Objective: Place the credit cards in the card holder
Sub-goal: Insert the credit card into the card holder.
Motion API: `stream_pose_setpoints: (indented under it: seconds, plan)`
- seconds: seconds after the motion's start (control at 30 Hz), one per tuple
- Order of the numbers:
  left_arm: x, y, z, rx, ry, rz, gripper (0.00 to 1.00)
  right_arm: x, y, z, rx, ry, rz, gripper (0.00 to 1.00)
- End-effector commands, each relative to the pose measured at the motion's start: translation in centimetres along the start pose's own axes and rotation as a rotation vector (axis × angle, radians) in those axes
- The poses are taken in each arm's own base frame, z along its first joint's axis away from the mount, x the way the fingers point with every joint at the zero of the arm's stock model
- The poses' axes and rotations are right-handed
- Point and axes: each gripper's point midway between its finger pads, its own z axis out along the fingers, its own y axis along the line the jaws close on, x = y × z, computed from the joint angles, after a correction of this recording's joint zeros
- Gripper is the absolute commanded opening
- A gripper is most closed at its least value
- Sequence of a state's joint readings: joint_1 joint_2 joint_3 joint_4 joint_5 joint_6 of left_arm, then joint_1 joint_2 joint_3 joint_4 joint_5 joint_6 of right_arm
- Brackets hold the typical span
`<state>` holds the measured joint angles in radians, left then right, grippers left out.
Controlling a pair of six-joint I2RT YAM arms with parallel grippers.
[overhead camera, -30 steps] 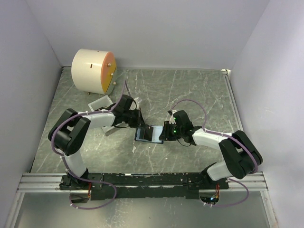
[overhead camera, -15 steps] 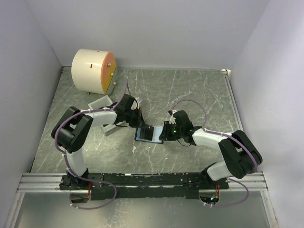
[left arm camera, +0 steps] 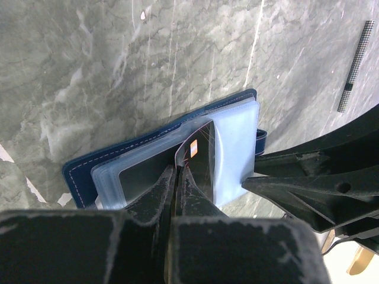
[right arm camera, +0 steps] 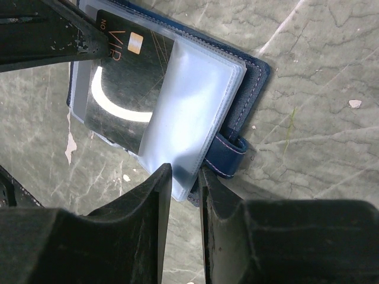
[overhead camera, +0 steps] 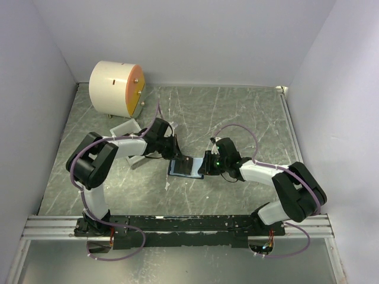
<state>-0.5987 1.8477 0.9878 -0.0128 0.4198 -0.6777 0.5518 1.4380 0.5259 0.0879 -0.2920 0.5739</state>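
The navy card holder (overhead camera: 186, 167) lies open on the table between both arms, clear blue pockets (left arm camera: 237, 139) facing up. My left gripper (left arm camera: 177, 173) is shut on a dark credit card (left arm camera: 203, 155) marked with a white arc and a small orange chip. The card's far end lies in among the pockets (right arm camera: 195, 100). In the right wrist view that card (right arm camera: 121, 83) shows under the clear plastic. My right gripper (right arm camera: 185, 176) is part open around the holder's near corner, beside the snap tab (right arm camera: 228, 155). From above, the left gripper (overhead camera: 175, 155) and right gripper (overhead camera: 205, 165) flank the holder.
A big cream cylinder with an orange face (overhead camera: 116, 89) stands at the back left. A white tray (overhead camera: 125, 126) lies just beyond the left forearm. A thin checkered stick (left arm camera: 354, 66) lies on the marble top. Plain walls close in on three sides.
My left arm has edged a little to the right, toward the holder, with the dark card in its grip. The right arm and the holder have stayed put.
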Motion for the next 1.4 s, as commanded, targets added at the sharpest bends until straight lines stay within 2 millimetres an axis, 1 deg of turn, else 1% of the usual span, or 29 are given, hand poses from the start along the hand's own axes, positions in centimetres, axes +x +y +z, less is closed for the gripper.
stream_pose_setpoints:
  seconds: [0.0,0.1,0.27,0.37,0.47,0.67,0.8,0.9,0.97,1.0,1.07,1.13,1.17,1.2,1.3,1.37]
  plan:
    - [1.0,0.9,0.8,-0.051,0.008,-0.002,0.07,0.4,-0.3,0.4,0.008,-0.005,0.017,0.25]
    - [1.1,1.2,0.6,-0.076,0.007,-0.020,0.07,0.3,-0.4,0.4,0.013,-0.005,0.022,0.25]
    - [1.4,2.4,-0.1,-0.140,-0.022,-0.043,0.07,0.4,-0.5,0.3,0.019,-0.010,0.023,0.25]
    - [1.6,2.6,-0.2,-0.144,-0.026,-0.046,0.07,0.5,-0.5,0.3,0.016,-0.008,0.024,0.25]
    - [1.9,2.2,0.1,-0.121,-0.017,-0.044,0.07,0.4,-0.4,0.3,0.012,-0.009,0.025,0.25]
    - [1.5,0.6,0.9,-0.091,-0.038,-0.050,0.07,0.3,-0.1,0.5,-0.004,-0.009,0.036,0.25]
    - [1.6,0.0,1.4,-0.074,-0.048,-0.072,0.07,0.2,0.1,0.3,-0.008,-0.010,0.038,0.25]
    - [1.7,-0.5,1.6,-0.062,-0.054,-0.074,0.07,0.0,0.1,0.1,0.002,-0.015,0.036,0.25]
    - [1.3,-1.2,1.4,-0.040,-0.066,-0.050,0.07,0.1,-0.1,-0.1,0.020,-0.003,0.037,0.25]
    - [0.8,-1.6,1.2,-0.030,-0.083,-0.039,0.10,0.0,-0.2,-0.2,0.026,0.001,0.032,0.26]
    - [-0.3,-2.1,0.0,-0.035,-0.139,-0.007,0.26,-0.1,0.1,-0.6,0.025,0.004,0.023,0.32]
    - [-1.6,-2.7,-1.5,-0.056,-0.199,0.030,0.39,-0.5,0.4,-1.2,0.022,-0.013,0.016,0.37]
    - [-1.9,-2.7,-2.0,-0.071,-0.209,0.044,0.44,-0.9,0.6,-1.5,0.021,-0.027,0.011,0.39]
    - [-2.2,-2.7,-2.3,-0.082,-0.217,0.058,0.46,-1.1,0.7,-1.7,0.025,-0.034,0.007,0.39]
    - [-2.6,-2.6,-3.0,-0.118,-0.223,0.066,0.47,-1.9,0.6,-2.0,0.045,-0.049,-0.001,0.39]
    - [-2.5,-2.5,-3.2,-0.120,-0.226,0.066,0.46,-2.1,0.5,-2.1,0.052,-0.052,-0.005,0.38]
